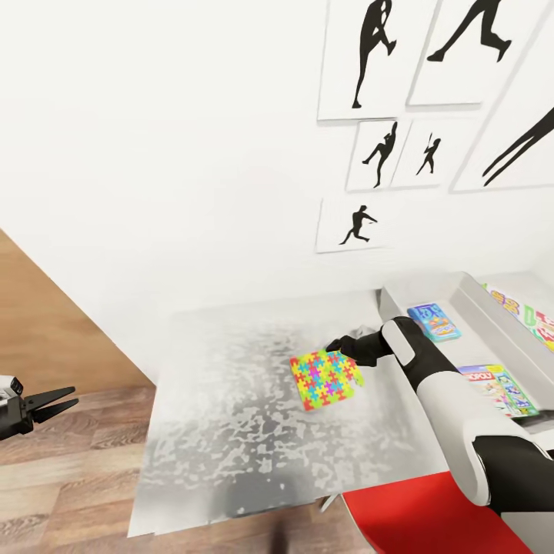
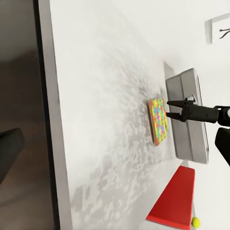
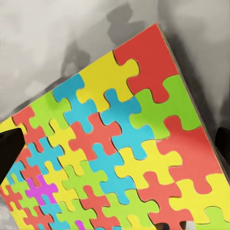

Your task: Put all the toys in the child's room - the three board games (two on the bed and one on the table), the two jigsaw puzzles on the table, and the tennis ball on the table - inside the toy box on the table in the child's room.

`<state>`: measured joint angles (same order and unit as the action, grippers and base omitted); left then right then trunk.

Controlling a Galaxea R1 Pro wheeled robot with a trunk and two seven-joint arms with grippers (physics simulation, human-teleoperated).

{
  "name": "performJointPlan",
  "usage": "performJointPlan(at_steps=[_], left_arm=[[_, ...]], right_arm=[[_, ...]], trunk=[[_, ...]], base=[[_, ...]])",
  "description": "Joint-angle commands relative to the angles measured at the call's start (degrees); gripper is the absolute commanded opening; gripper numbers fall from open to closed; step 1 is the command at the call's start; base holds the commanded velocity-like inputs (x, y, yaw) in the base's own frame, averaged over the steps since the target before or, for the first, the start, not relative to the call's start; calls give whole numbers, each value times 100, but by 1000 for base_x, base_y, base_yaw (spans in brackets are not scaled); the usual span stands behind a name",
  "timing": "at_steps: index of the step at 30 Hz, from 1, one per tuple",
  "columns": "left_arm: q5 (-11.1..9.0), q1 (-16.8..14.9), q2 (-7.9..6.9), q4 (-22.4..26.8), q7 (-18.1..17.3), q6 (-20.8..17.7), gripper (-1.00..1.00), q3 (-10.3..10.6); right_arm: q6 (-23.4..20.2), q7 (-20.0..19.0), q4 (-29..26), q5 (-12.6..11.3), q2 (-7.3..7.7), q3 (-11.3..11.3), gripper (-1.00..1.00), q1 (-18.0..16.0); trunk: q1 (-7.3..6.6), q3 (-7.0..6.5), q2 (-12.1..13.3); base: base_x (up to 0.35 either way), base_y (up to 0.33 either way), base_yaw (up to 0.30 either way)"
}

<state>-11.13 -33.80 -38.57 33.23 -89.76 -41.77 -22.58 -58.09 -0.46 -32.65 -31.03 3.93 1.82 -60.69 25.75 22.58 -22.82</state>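
Room: white smooth wall (image 1: pixel 169 154) hung with flat white panels bearing black baseball-player silhouettes (image 1: pixel 369 61); wood-plank floor (image 1: pixel 69 454) with brown grain at the left of the head view.
Table: broad light grey desk top (image 1: pixel 231 431), rectangular, matt, mottled with pale blotches; thin darker edge seen in the left wrist view (image 2: pixel 48 120).
Toy box: light grey rectangular bin (image 1: pixel 469 296) with tapered walls and rounded rim, standing on the table's far right part; seen side-on in the left wrist view (image 2: pixel 189 120).
Red slab: flat glossy red wedge-shaped surface (image 1: pixel 415 515) at the table's near right edge, also in the left wrist view (image 2: pixel 177 201).
Right arm: white rounded shell with black joints, reaching over the table toward the puzzle.
Board games: thin flat printed cartons; blue one (image 1: pixel 435 321) lying inside the bin, pastel green-edged one (image 1: pixel 502 388) also inside, toward the bin's near end, green-red-yellow one (image 1: pixel 531 315) beyond the bin's far rim.
Jigsaw puzzle: flat square of interlocking pieces (image 1: pixel 326 378) in yellow, blue, red, green and pink, lying on the table just left of the bin; close up, smooth glossy tabs and a thin brown card edge (image 3: pixel 120 143).
Right gripper: black, slim fingers (image 1: pixel 336 346) parted over the puzzle's far corner, empty-handed; spread tips seen plainly in the left wrist view (image 2: pixel 168 109).
Left gripper: black pointed fingers (image 1: pixel 68 398) slightly apart, nothing between them, out over the floor well left of the table.
Tennis ball: small yellow-green sphere (image 2: pixel 195 221) beside the red slab.
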Motion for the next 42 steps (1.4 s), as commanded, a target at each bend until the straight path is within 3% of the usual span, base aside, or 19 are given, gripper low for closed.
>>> performJointPlan(at_steps=[1,15,29,42], left_arm=[[5,-4,-1,-1,-24,-60,100,-1],[5,-4,-1,-1,-24,-60,100,-3],[5,-4,-1,-1,-24,-75,100,-4],[5,-4,-1,-1,-24,-77,100,-1]], right_arm=[[-18,-5,-4,-3,4,19,100,-4],[-18,-6,-4,-6,-6,20,100,-4],[-21,-6,-4,-8,-6,20,100,-4],[-20,-6,-4,-8,-6,20,100,-4]], trunk=[[3,9,-10],[3,9,-10],[3,9,-10],[3,9,-10]], base=[[0,86,0],[-57,137,0],[-87,4,0],[-3,191,0]])
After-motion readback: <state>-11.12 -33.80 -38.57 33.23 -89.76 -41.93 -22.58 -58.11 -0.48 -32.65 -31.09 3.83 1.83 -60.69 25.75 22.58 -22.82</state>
